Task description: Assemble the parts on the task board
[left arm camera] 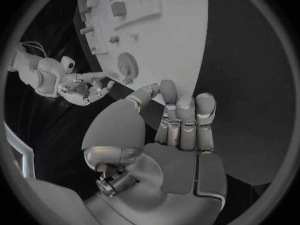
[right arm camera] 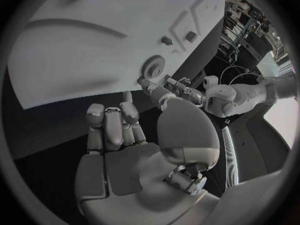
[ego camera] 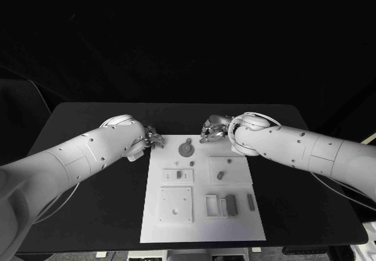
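Note:
The white task board (ego camera: pixel 235 228) lies in the middle of the black table. A round gear-like part (ego camera: pixel 186 148) sits near the board's far edge, with small dark parts (ego camera: pixel 220 175) in the recesses in front of it. My left hand (ego camera: pixel 151 140) is at the far left corner of the board, fingers (left arm camera: pixel 184 110) curled in beside the thumb, nothing in them. At the far edge, right of the gear, my right hand (ego camera: pixel 213 130) has its fingers (right arm camera: pixel 112 122) curled too and holds nothing. The gear (left arm camera: pixel 128 63) (right arm camera: pixel 153 65) lies between both hands.
Nearer the robot, the board carries a square plate (ego camera: pixel 175 204), a small frame (ego camera: pixel 212 205) and two dark bars (ego camera: pixel 231 204). Bare black table (ego camera: pixel 102 217) surrounds the board on both sides.

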You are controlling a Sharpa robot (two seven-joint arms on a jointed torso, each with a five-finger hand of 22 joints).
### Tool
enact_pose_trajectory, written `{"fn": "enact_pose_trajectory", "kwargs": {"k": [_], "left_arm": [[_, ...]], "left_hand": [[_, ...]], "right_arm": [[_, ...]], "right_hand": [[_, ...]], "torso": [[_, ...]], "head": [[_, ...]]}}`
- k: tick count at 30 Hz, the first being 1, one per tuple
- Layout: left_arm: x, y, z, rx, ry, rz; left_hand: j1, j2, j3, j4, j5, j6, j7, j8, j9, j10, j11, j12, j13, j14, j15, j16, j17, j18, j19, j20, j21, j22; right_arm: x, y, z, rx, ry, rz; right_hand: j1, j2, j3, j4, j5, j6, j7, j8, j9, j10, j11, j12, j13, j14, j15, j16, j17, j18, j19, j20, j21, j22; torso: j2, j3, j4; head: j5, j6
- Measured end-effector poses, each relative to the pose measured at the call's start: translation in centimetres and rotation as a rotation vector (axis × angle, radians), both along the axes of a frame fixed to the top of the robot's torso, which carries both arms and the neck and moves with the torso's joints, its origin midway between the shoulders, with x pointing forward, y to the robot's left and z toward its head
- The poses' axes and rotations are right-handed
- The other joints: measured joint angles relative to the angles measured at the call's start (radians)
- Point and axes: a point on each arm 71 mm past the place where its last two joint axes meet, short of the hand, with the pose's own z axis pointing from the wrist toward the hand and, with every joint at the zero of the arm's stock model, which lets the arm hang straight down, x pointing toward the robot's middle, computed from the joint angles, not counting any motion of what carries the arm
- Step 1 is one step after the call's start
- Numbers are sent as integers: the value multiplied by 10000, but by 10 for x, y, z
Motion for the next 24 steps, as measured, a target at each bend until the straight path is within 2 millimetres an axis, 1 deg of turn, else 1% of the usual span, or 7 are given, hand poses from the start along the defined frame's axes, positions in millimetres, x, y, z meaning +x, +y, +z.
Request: {"fn": "enact_pose_trajectory", "kwargs": {"k": [1, 5, 8, 12, 15, 20, 24], "left_arm": [[0, 1, 0, 32, 6, 18], [0, 1, -1, 91, 23, 15], [0, 0, -1, 105, 47, -14], [-1, -1, -2, 107, 69, -47], [-1, -2, -2, 90, 71, -78], [-1, -2, -2, 50, 55, -94], [-2, -3, -3, -13, 42, -135]], "left_hand": [[-29, 29, 31, 10, 178, 7, -7, -4, 1, 0, 0, 0, 12, 3, -3, 0, 0, -3, 0, 0, 0, -2], [-35, 34, 53, 2, 546, 18, -18, -6, 31, 0, 0, 0, 19, 3, -3, 0, 0, -12, 0, 0, 37, -14], [-104, 73, 143, -24, 748, 18, -18, -6, 50, 0, 1, 0, 27, 4, -3, 0, 1, -37, 0, 0, 37, -14], [-111, 86, 208, -88, 928, 18, -18, -19, 75, -2, 2, 0, 36, 27, -25, 49, 3, -87, 37, -36, 100, -14], [-109, 88, 351, -86, 959, 18, -18, 44, 75, -43, 43, 0, 46, 61, -56, 87, 26, -77, 37, -36, 116, -20], [-109, 88, 433, -67, 882, 18, -18, 51, 88, -52, 52, 0, 46, 76, -42, 112, 45, -71, 58, -56, 116, -22], [-109, 88, 495, -8, 840, 18, -18, 151, 103, -53, 54, 0, 45, 193, -71, 169, 76, -73, 95, -88, 193, -22]], "right_arm": [[0, 0, 0, 0, 0, 1], [0, 0, 0, 4, 0, 9], [0, 0, 0, 4, -1, 10], [0, 0, 0, 3, -1, 6], [0, 0, 0, 2, -1, 5], [0, 0, 0, 2, -1, 4], [0, 0, 0, 1, -1, 2]], "right_hand": [[0, 0, 0, 0, 0, 0, 0, 0, 0, 0, 0, 0, 0, 0, 0, 0, 0, 0, 0, 0, 0, 0], [0, 0, 0, 0, 0, 0, 0, 0, 0, 0, 1, 0, 0, 1, 1, 0, 17, 0, 0, 0, 0, 0], [0, 0, 0, 0, 0, 0, 0, 0, 0, -1, 1, 0, -6, -2, -2, 0, 13, 0, 0, 0, 0, 1], [0, 0, 0, 0, 0, 0, 0, 0, 0, -2, 2, 0, -9, -23, -21, 0, 13, 0, 0, 0, 0, 1], [0, 0, 0, 0, 0, 0, 0, 0, 0, -2, 2, 0, -8, -23, -22, 0, 13, 0, 0, 0, 0, 0], [0, 0, 0, 0, 0, 0, 0, 0, -2, -3, 3, 0, -8, 7, -51, 38, 13, 0, 0, 0, 0, 1], [0, 0, 0, 0, 0, 0, 0, 0, -8, -3, 4, 0, -7, 7, -51, 38, 13, 0, 0, 0, 0, 1]], "torso": [[0, 0, -1], [0, 0, 0], [0, -1, 0], [0, -4, 3], [-1, -4, 5], [-4, -4, 6], [-4, -4, 6]], "head": [[-1, -2], [-8, -10], [-12, -16], [-13, -21], [-8, -24], [-5, -25], [-1, -26]]}}
